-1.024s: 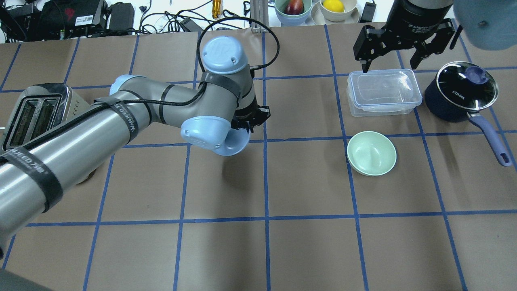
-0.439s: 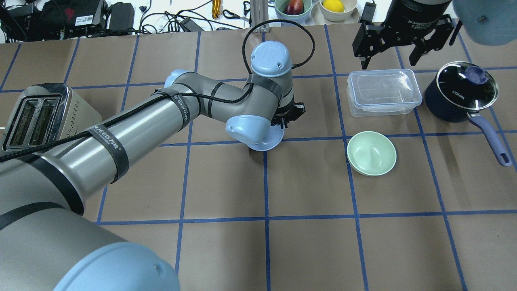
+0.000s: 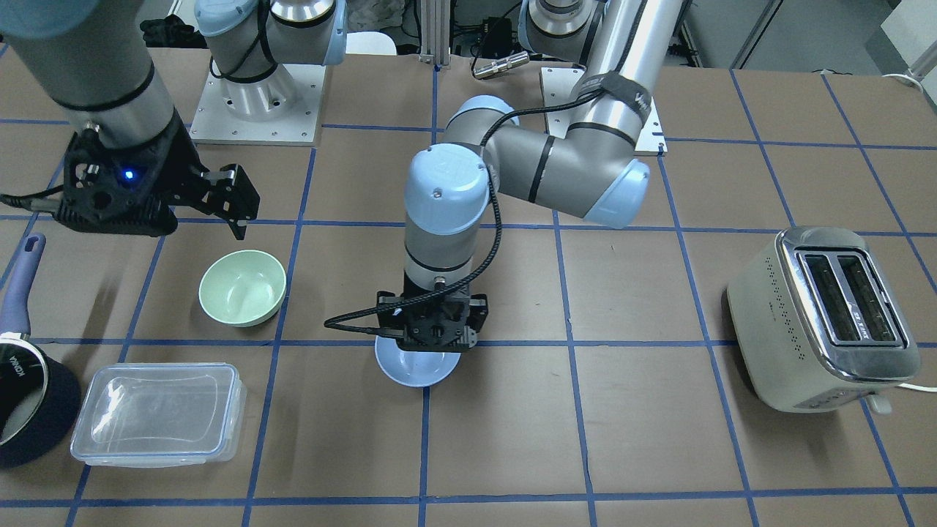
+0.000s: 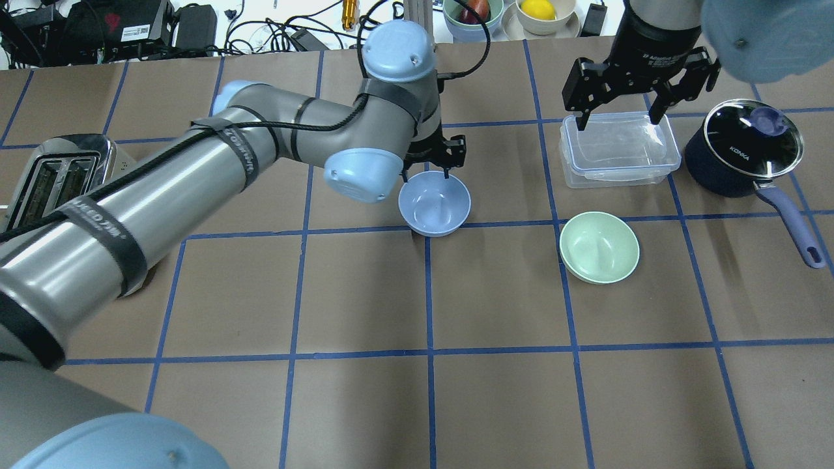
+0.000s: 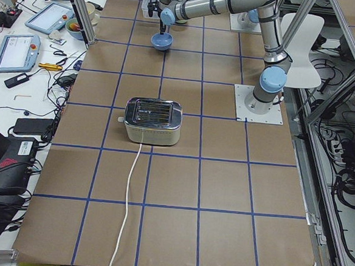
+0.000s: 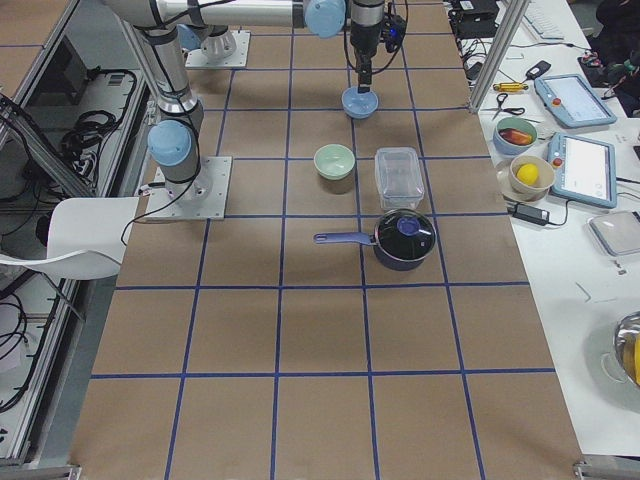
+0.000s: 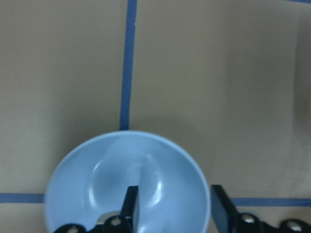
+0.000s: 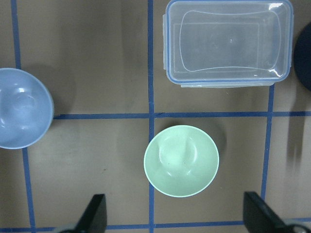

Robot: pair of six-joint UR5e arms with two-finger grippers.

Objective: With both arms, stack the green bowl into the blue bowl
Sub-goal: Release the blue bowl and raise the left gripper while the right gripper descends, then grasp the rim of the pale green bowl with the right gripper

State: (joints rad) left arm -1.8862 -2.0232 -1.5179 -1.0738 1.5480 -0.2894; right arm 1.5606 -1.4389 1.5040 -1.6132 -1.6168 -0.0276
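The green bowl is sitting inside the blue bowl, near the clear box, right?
No. The green bowl sits on the table, apart from the blue bowl, not inside it; the overhead exterior view shows that. It is near the clear box.

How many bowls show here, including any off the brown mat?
4. On the mat: the blue bowl centrally, the green bowl to its right in the overhead view. Beyond its far edge: a teal bowl and a beige bowl. None seems hidden.

The green bowl and blue bowl mid-frame look smooth, glossy plastic; the container at upper right is clear plastic. The table cover is matt brown paper; the toaster at the left edge has a shiny metal top.
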